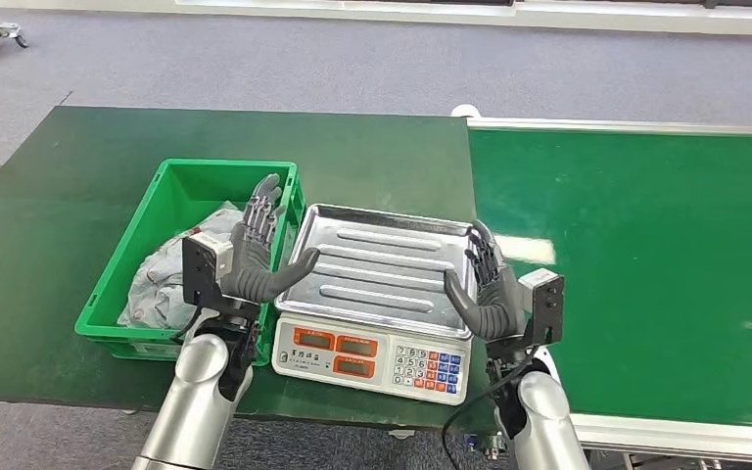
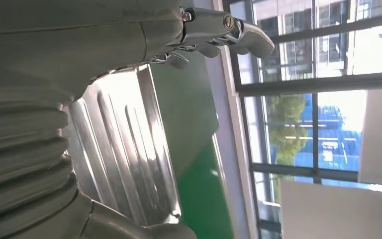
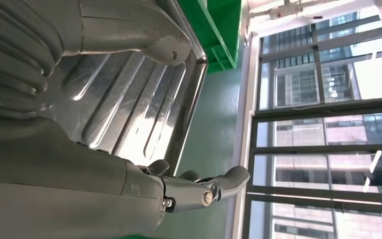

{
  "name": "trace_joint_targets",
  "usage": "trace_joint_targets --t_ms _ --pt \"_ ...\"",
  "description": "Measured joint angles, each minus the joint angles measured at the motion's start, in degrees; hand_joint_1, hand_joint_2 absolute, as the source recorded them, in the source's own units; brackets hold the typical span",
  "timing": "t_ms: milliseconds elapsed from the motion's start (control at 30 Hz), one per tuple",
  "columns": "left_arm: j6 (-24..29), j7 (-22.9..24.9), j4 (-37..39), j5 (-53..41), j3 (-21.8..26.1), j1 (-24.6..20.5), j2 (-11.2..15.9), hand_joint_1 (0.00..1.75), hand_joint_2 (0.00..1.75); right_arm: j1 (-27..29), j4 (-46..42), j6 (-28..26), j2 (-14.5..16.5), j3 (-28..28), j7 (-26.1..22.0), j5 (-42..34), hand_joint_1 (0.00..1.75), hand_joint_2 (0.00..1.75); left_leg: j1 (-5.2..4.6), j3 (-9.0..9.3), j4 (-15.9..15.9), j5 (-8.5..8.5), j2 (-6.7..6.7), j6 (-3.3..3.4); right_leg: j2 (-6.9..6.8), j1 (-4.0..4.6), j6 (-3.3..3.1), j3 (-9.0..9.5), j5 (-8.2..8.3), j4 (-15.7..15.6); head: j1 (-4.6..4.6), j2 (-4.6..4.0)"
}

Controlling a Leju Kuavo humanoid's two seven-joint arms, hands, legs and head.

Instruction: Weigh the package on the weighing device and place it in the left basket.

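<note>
Green counter (image 1: 78, 176) holds the scale (image 1: 377, 304). Left of it, the soft package (image 1: 171, 269) lies in the basket (image 1: 108, 294). My left hand (image 1: 259, 259) and right hand (image 1: 490, 289) have fingers spread, holding nothing. I'd grab its bunched middle.

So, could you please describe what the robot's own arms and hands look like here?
Both arms are smooth silver tubes. The left hand and right hand are dark grey, with a thick grey thumb, slimmer segmented fingers and a ribbed grey cover in the wrist views. A black block with a pale face sits at each wrist, and a black cable hangs from the right wrist.
</note>
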Motion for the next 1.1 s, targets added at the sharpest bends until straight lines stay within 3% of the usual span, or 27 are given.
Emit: trace_joint_targets --t_ms 67,200,400,533,667,800,1067,1100 --pt "0.27 0.11 0.97 0.86 -0.39 -0.26 -0.85 0.0 1.75 -0.92 1.71 0.01 0.01 0.7 -0.27 -0.35 0.0 1.75 0.0 0.0 0.0 0.0 0.0 0.0 0.0 0.0 0.0 0.0 0.0 0.0 0.0 0.0" --pt "0.75 -0.29 4.89 2.28 -0.79 -1.49 -1.85 0.0 0.0 -2.27 4.41 -0.27 0.17 1.99 -0.75 -0.17 0.0 1.75 0.0 -0.01 0.0 0.0 0.0 0.0 0.0 0.0 0.0 -0.01 0.0 0.0 -0.01 0.0" --pt "0.81 -1.88 11.05 2.62 -1.21 -3.02 -2.75 0.0 0.0 -3.11 6.24 -2.18 0.37 4.19 -1.31 1.68 0.0 1.75 0.0 -0.01 0.0 0.0 0.0 0.0 0.01 0.0 0.0 -0.02 0.0 0.0 0.0 0.0" --pt "0.61 -2.26 13.54 2.84 -1.26 -3.34 -3.11 0.0 1.75 -3.13 6.35 -2.63 0.48 5.24 -1.36 2.07 0.0 1.75 0.0 -0.01 0.0 0.0 0.01 0.0 0.01 0.0 0.0 -0.03 0.0 0.0 -0.01 0.0" --pt "0.11 -2.45 14.98 2.95 -1.31 -3.43 -3.22 0.0 1.75 -3.13 6.38 -2.74 0.48 5.82 -1.36 2.18 0.0 1.75 0.0 -0.01 0.0 0.0 0.01 0.0 0.01 0.0 0.0 -0.04 0.0 0.0 0.01 0.0" --pt "-0.07 -2.54 15.62 2.95 -1.52 -3.46 -3.23 0.0 1.75 -3.1 6.48 -2.93 0.48 6.19 -1.31 2.47 0.0 0.0 0.0 -0.01 0.0 0.0 0.01 0.0 0.01 0.0 0.0 -0.03 0.0 0.0 0.0 0.0" --pt "-0.45 -2.32 15.42 2.95 -1.64 -2.97 -3.46 0.0 1.75 -2.82 6.29 -3.74 0.48 7.0 -0.56 3.35 0.0 0.0 0.0 -0.02 0.0 0.0 0.01 0.0 0.01 0.0 0.0 -0.03 0.0 0.0 0.01 0.0" --pt "-0.44 -2.32 15.31 2.92 -1.64 -2.83 -3.47 0.0 1.75 -2.78 6.21 -4.04 0.48 7.05 -0.51 3.55 0.0 0.44 0.0 -0.02 0.0 0.0 0.01 0.0 0.01 0.0 0.0 -0.03 0.0 0.0 0.0 0.0"
